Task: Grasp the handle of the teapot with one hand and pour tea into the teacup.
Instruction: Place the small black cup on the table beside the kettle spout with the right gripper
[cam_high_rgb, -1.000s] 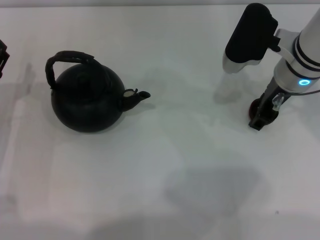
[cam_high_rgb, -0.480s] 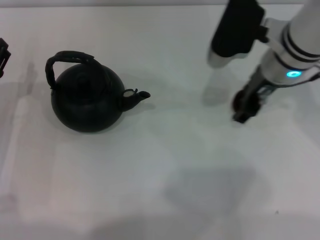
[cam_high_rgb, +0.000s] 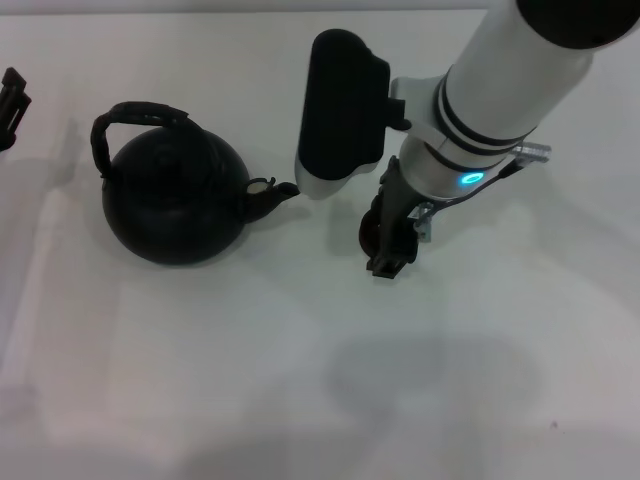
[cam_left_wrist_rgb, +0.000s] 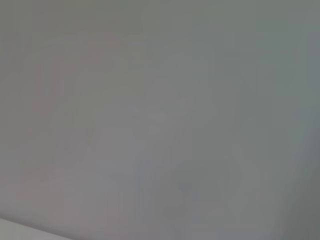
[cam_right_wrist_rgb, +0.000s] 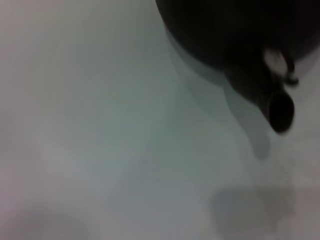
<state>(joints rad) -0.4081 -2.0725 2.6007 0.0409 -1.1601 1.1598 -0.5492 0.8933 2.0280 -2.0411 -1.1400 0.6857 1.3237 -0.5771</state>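
The black round teapot (cam_high_rgb: 172, 198) stands at the table's left, its short spout (cam_high_rgb: 275, 194) pointing right. Its rough arched handle (cam_high_rgb: 135, 116) loops over the top and nothing holds it. My right gripper (cam_high_rgb: 388, 240) is just right of the spout, low over the table, shut on a small dark round teacup (cam_high_rgb: 370, 236) that its fingers mostly hide. The right wrist view shows the teapot's body (cam_right_wrist_rgb: 225, 30) and spout (cam_right_wrist_rgb: 277, 107) close by. My left gripper (cam_high_rgb: 10, 100) is parked at the far left edge, apart from the teapot.
The white table (cam_high_rgb: 300, 380) stretches bare in front of the teapot and the right arm. The right arm's black wrist housing (cam_high_rgb: 340, 110) hangs just beyond the spout. The left wrist view shows mostly plain grey wall beyond the table.
My right arm has swept left from the table's right side to just right of the spout, carrying the small dark cup with it. The teapot has not moved.
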